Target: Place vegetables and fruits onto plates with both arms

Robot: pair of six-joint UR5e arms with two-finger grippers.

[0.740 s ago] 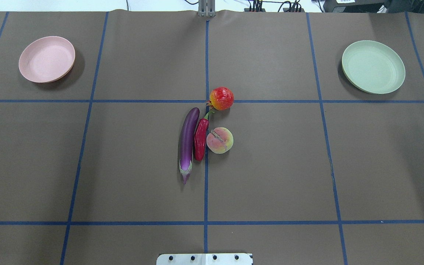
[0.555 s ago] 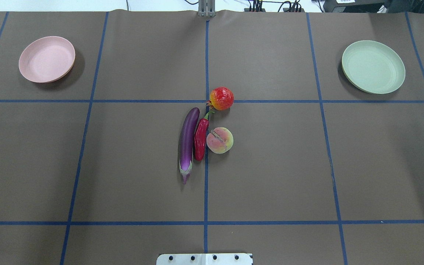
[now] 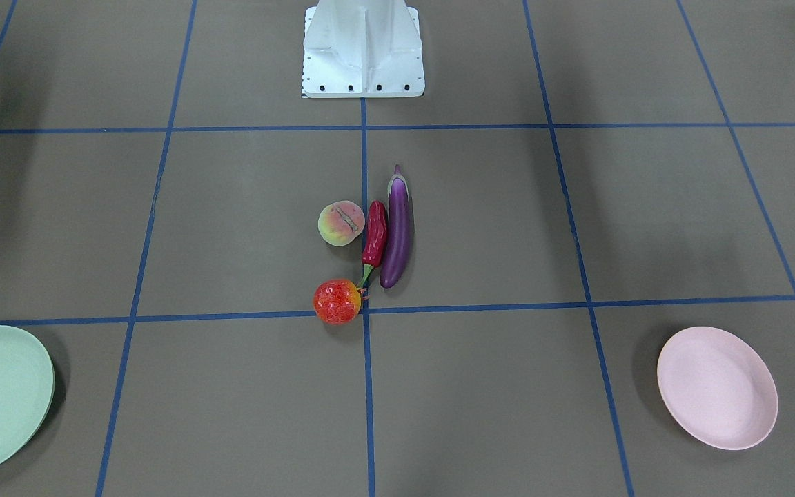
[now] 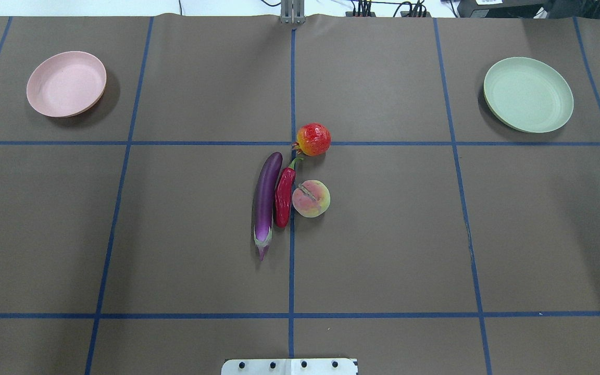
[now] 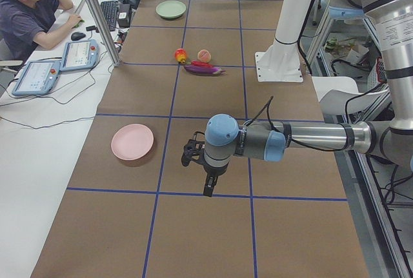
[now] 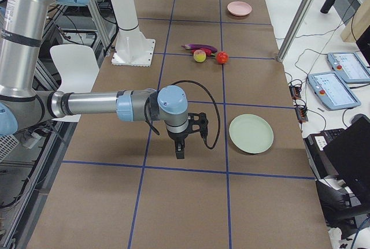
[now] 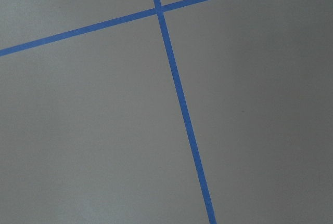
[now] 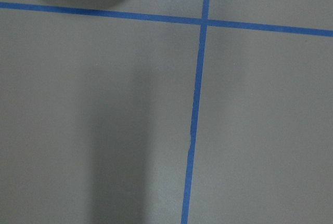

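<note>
Overhead, at frame centre: one long glossy purple eggplant point(image 4: 266, 200), one wrinkled red chili pepper point(image 4: 283, 197), one round yellow-pink peach point(image 4: 311, 198) and one round red-orange speckled fruit point(image 4: 313, 139). One round pale pink plate point(image 4: 66, 83) sits upper left and one round mint green plate point(image 4: 528, 94) upper right on the brown bench point(image 4: 383, 250). The left end effector point(image 5: 208, 188) and right end effector point(image 6: 180, 152) are far apart, on opposite sides of the bench, and appear only in the side views.

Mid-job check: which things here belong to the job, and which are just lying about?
Job: eggplant, chili pepper, peach, red-orange fruit, pink plate, green plate.
Not the job: white base block, tablets, keyboard.
</note>
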